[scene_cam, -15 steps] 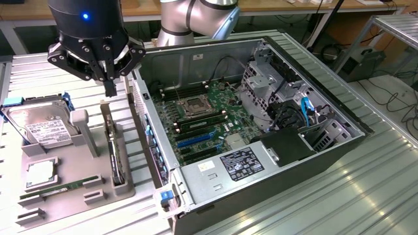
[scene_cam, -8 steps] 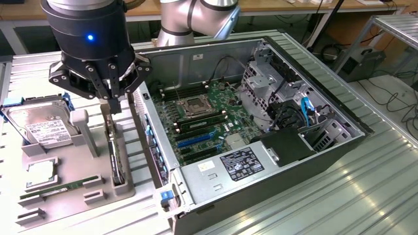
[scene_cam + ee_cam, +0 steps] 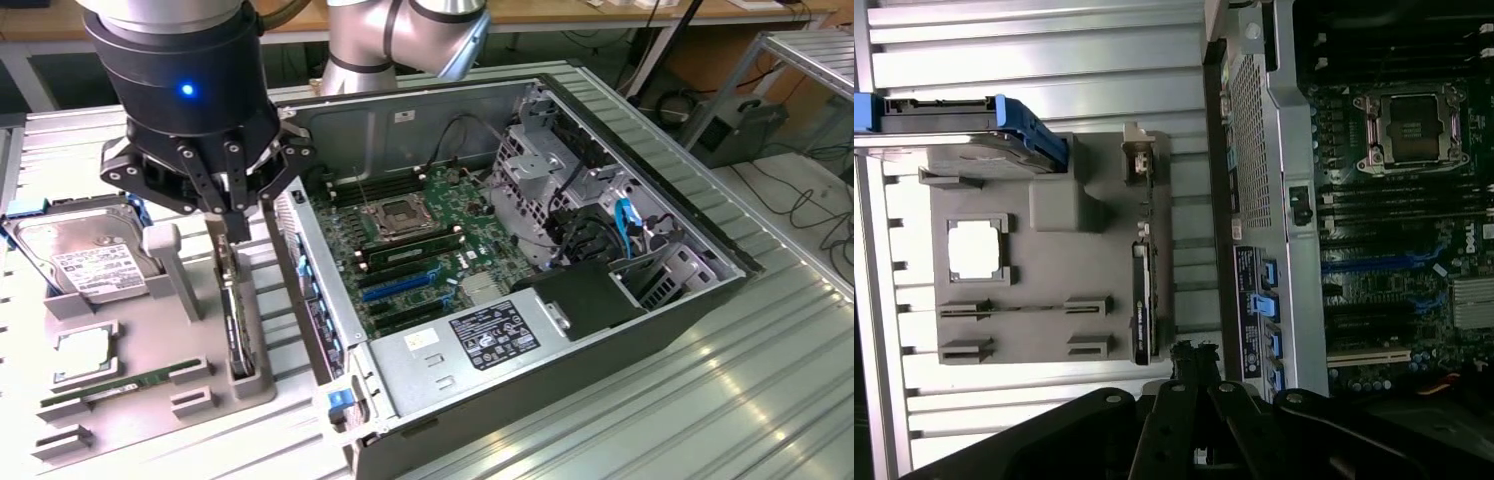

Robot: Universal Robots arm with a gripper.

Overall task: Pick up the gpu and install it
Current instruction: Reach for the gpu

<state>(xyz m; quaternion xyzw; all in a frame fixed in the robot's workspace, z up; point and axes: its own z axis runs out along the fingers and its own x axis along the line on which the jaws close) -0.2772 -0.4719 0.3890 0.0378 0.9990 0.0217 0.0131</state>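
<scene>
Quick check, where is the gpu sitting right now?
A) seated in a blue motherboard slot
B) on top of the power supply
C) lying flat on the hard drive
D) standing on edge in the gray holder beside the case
D: the gpu stands on edge in a slot of the gray holder, outside the open computer case.

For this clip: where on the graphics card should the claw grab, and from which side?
Probably its upper long edge, from straight above: the graphics card stands on edge in the gray holder, lower edge in a slot, leaving the top edge free.
</scene>
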